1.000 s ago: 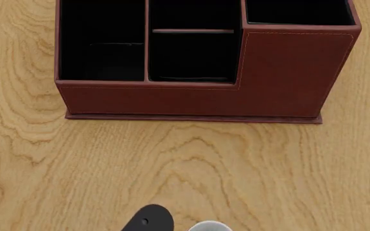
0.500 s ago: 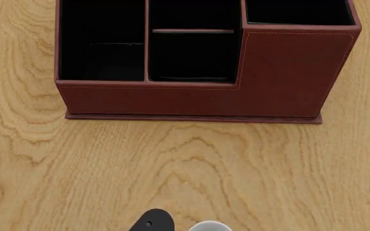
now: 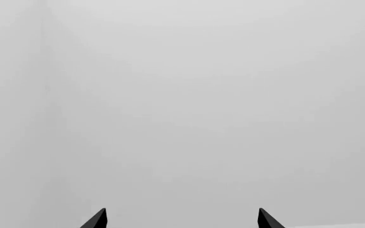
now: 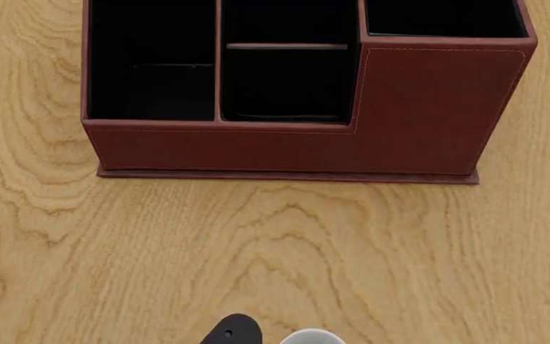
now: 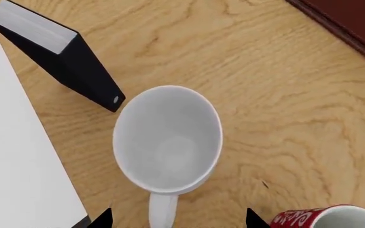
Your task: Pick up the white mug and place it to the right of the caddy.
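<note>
The white mug stands upright on the wooden table, seen from above in the right wrist view. Its handle points toward my right gripper, which is open, one black fingertip on each side of the handle and not touching it. In the head view only a pale rim of the mug shows at the bottom edge. The reddish-brown caddy stands at the far side of the table, its base corner also in the right wrist view. My left gripper is open before a blank grey background.
A black book with white pages lies beside the white mug. The red mug stands close on the other side. The table edge runs past the book. A black rounded robot part shows beside the mug rim.
The black rounded part at the bottom of the head view has slid down and slightly right. The caddy and the mug rim have not moved.
</note>
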{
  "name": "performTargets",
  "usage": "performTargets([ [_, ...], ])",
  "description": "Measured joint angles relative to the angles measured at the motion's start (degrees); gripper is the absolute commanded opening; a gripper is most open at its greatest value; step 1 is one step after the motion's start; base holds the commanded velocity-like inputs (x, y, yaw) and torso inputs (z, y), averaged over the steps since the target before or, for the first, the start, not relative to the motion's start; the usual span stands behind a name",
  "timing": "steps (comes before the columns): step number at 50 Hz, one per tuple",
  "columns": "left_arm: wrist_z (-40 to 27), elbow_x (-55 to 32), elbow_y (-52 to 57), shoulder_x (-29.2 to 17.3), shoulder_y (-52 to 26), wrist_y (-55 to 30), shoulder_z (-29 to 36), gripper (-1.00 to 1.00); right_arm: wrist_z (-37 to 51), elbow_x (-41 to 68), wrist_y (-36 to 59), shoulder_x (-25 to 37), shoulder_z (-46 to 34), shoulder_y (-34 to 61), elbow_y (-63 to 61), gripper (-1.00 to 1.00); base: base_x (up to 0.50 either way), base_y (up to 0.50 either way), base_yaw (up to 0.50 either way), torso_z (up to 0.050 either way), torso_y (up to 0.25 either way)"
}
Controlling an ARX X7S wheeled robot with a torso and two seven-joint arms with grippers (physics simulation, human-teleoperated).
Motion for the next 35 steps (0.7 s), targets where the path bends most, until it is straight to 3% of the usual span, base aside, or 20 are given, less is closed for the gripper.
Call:
performTargets([
  [35,0.1,0.7,-1.1,-1.1,1.0,2.2,0.8,1.0,-7.4,-7.2,2.7,-0.9,-1.0,-4.7,5.9,1.0,0.0,0.0,0.0,0.0,0.0],
])
